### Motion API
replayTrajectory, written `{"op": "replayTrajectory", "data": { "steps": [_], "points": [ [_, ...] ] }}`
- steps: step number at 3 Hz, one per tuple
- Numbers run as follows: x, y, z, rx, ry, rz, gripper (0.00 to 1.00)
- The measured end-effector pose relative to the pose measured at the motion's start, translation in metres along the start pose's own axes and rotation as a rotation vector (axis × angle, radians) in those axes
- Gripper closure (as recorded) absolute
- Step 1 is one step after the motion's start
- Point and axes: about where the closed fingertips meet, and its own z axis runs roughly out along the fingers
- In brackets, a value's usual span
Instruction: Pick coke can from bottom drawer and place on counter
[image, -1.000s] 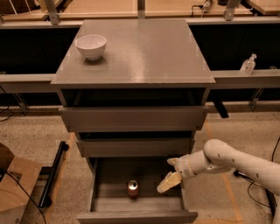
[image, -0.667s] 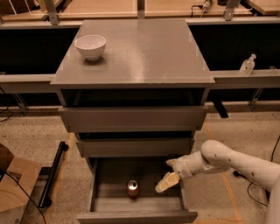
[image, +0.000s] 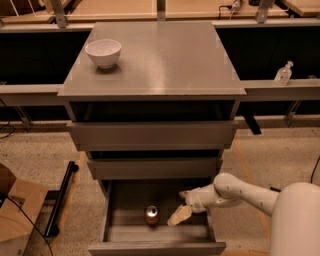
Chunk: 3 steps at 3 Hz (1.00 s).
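Brings the pale cream tool (image: 178, 216) lower and further left than a second ago, down into the open deep grey bottom drawer (image: 106, 220), just right of the small red-orange cylindrical coke can (image: 152, 215). Wide open. Risks tipping or shoving the light can leftward if swept in sideways, and clipping the shallower grey drawer (image: 155, 168) overhead on the lift. Finds the can upright near the drawer's middle, silver-topped, dimly lit, apart from the walls.
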Motion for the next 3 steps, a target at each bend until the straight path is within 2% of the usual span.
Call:
{"op": "replayTrajectory", "data": {
  "steps": [1, 2, 3],
  "points": [
    [0.037, -0.037, 0.059, 0.083, -0.013, 0.070, 0.00],
    [0.034, -0.034, 0.057, 0.076, -0.011, 0.064, 0.00],
    [0.036, -0.043, 0.068, 0.095, -0.071, 0.099, 0.00]
  ]
}}
